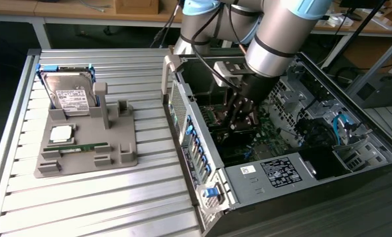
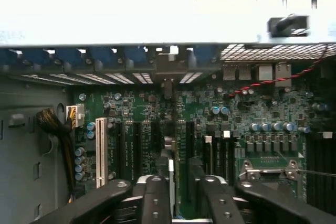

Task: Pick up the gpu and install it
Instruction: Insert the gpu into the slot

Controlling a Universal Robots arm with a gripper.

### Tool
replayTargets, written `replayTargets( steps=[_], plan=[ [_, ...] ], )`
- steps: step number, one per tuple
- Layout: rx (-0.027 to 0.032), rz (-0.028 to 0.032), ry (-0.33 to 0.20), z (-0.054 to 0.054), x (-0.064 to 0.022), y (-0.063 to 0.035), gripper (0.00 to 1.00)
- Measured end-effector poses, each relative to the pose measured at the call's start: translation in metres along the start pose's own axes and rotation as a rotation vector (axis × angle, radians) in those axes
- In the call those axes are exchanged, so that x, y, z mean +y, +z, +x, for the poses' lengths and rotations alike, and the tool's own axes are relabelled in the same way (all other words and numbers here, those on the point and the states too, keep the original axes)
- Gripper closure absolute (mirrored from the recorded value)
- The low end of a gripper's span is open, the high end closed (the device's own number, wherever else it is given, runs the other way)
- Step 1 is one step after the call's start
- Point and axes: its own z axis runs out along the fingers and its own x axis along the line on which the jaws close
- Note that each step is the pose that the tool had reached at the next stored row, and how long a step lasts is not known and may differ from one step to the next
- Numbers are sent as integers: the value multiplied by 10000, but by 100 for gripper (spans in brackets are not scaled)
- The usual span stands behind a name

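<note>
**Exterior view**
- The arm [image 1: 275,44] reaches down into the open case [image 1: 262,192], which lies on its side at the exterior view's right.
- The gripper [image 1: 241,117] is inside the case, close above the motherboard [image 1: 278,136].
- Its fingers are dark against the dark interior. Whether they are apart or closed cannot be told here.
- A grey tray [image 1: 84,158] sits on the slatted table [image 1: 84,207] at the exterior view's left, well apart from the case.
- The tray carries a hard drive [image 1: 71,94] standing in its rear holder, a CPU [image 1: 61,132] and a memory stick [image 1: 77,146] lying flat.

**Wrist view**
- The camera looks along the fingers [image 2: 155,195] onto the motherboard.
- The gpu [image 2: 171,167] appears edge-on as a thin card standing upright between the two fingers, in line with the expansion slots.
- Its far end points toward the metal bracket area [image 2: 167,69] at the rear wall of the case.
- One finger stands on each side of the card. Whether they clamp it or merely flank it cannot be told.
- A white slot [image 2: 101,150] and a cable bundle [image 2: 52,124] lie to one side of the card.
- The CPU socket [image 2: 268,169] and a red twisted wire [image 2: 273,80] lie to the other side.
</note>
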Motion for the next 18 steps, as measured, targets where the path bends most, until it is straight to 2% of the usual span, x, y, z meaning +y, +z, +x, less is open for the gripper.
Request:
replayTargets(
  steps=[3,5,6,12,18],
  plan=[
    [47,2,4,-40,2,-26,86],
    [61,3,3,-50,-1,-26,86],
    [63,0,4,-51,-23,-27,89],
    [74,-184,6,-52,-296,-28,89],
    [159,-290,13,-52,-607,-6,89]
  ],
)
